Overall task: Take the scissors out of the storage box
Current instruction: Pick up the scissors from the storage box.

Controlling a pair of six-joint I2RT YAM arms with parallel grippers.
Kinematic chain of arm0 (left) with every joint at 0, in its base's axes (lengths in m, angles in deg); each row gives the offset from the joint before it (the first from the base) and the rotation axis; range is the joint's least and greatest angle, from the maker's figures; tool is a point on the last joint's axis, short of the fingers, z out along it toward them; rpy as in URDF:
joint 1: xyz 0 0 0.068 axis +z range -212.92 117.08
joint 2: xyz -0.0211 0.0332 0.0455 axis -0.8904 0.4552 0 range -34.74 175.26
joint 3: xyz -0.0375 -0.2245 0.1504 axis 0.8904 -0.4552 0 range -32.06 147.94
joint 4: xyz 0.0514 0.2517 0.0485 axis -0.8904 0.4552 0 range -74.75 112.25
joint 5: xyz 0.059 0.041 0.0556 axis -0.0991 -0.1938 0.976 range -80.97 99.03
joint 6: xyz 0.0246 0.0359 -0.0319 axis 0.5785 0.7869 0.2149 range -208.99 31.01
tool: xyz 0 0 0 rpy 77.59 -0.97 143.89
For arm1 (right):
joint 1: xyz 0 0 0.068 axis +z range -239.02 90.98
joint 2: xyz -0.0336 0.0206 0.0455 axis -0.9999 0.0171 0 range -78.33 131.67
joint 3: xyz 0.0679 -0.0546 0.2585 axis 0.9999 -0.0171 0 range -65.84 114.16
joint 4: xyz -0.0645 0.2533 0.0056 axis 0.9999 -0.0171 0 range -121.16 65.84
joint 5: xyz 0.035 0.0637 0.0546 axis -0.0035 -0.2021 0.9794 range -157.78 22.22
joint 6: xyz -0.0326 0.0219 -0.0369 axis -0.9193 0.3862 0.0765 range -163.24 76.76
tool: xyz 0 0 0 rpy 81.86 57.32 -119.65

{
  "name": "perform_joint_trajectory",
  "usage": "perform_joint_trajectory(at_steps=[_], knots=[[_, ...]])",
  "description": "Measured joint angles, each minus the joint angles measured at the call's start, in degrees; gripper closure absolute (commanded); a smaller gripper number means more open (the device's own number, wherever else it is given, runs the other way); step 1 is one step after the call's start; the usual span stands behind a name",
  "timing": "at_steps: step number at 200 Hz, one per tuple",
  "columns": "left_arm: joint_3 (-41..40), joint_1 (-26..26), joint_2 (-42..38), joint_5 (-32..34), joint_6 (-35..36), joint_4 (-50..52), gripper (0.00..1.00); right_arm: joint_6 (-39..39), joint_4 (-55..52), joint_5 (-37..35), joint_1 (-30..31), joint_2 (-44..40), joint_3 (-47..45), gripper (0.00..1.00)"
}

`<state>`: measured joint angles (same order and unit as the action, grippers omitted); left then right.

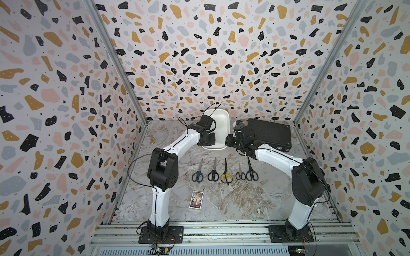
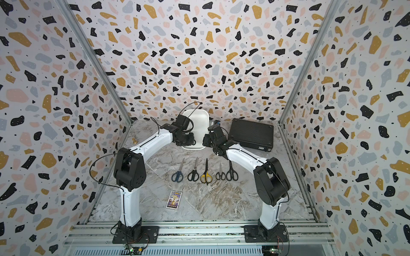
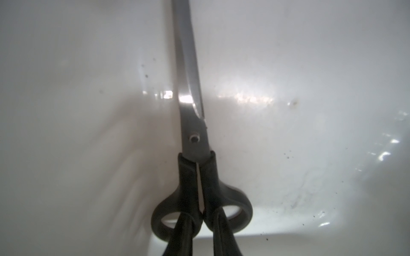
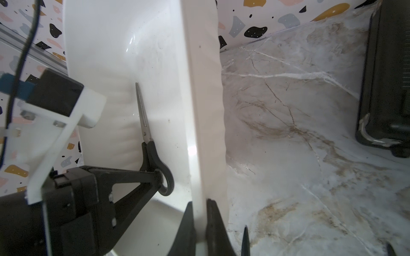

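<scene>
The white storage box [image 1: 221,126] sits at the back of the desk [image 1: 244,199]. One pair, the black-handled scissors [image 3: 192,124], lies inside it on the bottom, close to a long wall. The left claw [image 4: 158,177] reaches down into the box. Its two fingers [image 3: 184,235] poke through the two handle rings and squeeze the part between them, so the claw is almost closed. The right claw [image 4: 199,206] is pinched tight on the box's side wall, with one finger inside and one outside.

Five pairs lie in a neat row on the desk in front of the box, tips pointing at it: the dark blue pair [image 1: 197,175], a black pair [image 1: 213,174], the yellow-and-black pair [image 1: 226,176], a small black pair [image 1: 240,175] and a big black pair [image 1: 252,172].

A flat black case [image 1: 270,133] sits by the box, on the right arm's side. A little picture card [image 1: 196,199] lies near the left arm.
</scene>
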<state>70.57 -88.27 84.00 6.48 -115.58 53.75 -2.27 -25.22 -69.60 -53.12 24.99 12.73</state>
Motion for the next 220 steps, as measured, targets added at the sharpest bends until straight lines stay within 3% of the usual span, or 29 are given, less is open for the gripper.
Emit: perform_joint_trajectory(at_steps=[52,129,173,220], knots=[[-1.11,0.07,-1.14,-1.27,0.02,-0.68,1.00,-1.88,-1.14,-1.16,0.00,0.00,0.00,1.00],[-4.90,-0.24,-9.18,-3.78,-0.02,-4.28,1.00,-3.37,-3.85,-1.70,0.87,0.59,3.45,1.00],[-4.92,-0.44,-12.13,-5.18,0.02,-4.02,1.00,-3.54,-9.03,-2.80,0.24,4.85,11.08,1.00],[-8.15,-0.61,-18.53,-5.55,0.68,-3.78,1.00,-3.48,-14.91,-2.01,-4.72,11.93,15.26,1.00]])
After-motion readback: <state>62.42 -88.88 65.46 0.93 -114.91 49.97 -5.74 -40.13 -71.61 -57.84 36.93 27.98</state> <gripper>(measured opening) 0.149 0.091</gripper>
